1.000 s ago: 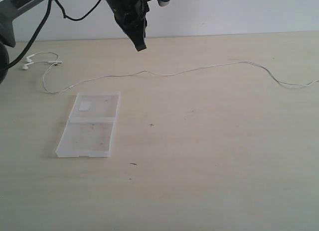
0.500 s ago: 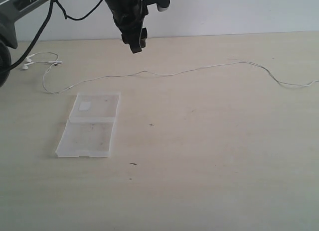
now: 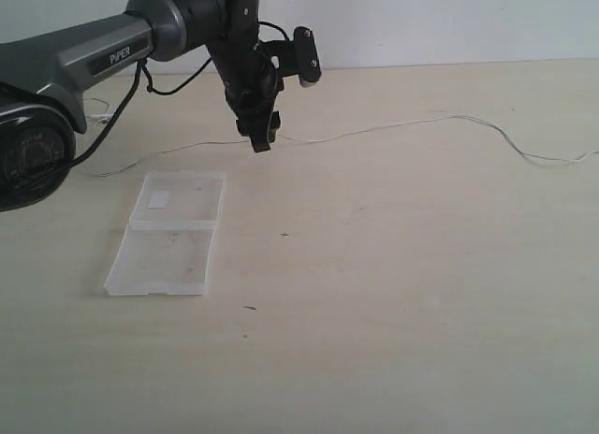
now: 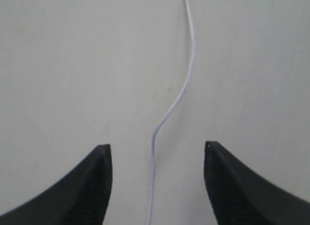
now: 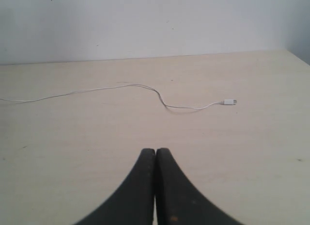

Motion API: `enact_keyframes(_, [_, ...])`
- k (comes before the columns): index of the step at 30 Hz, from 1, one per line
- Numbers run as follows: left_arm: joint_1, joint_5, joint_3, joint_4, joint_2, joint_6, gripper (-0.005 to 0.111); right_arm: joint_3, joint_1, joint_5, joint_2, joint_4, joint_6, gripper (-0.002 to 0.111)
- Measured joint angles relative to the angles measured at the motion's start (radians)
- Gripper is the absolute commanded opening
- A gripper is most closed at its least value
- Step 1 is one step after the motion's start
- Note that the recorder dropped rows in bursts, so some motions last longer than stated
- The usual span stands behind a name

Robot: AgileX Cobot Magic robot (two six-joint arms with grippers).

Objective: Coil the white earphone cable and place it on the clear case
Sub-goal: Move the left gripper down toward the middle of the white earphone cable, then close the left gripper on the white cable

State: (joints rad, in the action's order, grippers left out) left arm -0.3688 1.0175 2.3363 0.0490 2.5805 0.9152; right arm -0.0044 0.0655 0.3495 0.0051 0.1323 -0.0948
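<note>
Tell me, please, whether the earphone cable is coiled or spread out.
Spread out: the cable runs as one long wavy line across the table, apart from the case.

Bright, even light washes the pale table almost flat, with only faint, soft-edged shadows. The exterior view is a bit grainy, and nearest the right wrist camera the dark fingers blur.

The thin white earphone cable runs off the exterior view's edge at three o'clock. Toward ten o'clock its other end disappears behind the grey-and-black left arm. Its inline remote is too small to pick out.
</note>
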Motion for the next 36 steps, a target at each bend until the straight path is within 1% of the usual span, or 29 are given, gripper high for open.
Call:
enact_keyframes(7, [0.0,-0.014,0.0,0.0,0.022,0.0,0.056,0.0,0.0,0.0,0.0,0.0,0.0,0.0])
enact_keyframes(17, [0.0,-0.104,0.0,0.0,0.047,0.0,0.056,0.0,0.0,0.0,0.0,0.0,0.0,0.0])
enact_keyframes(27, [0.0,-0.115,0.0,0.0,0.055,0.002,0.056,0.0,0.0,0.0,0.0,0.0,0.0,0.0])
enact_keyframes(36, [0.0,-0.152,0.003,0.017,0.064,0.02,0.056,0.0,0.0,0.0,0.0,0.0,0.0,0.0])
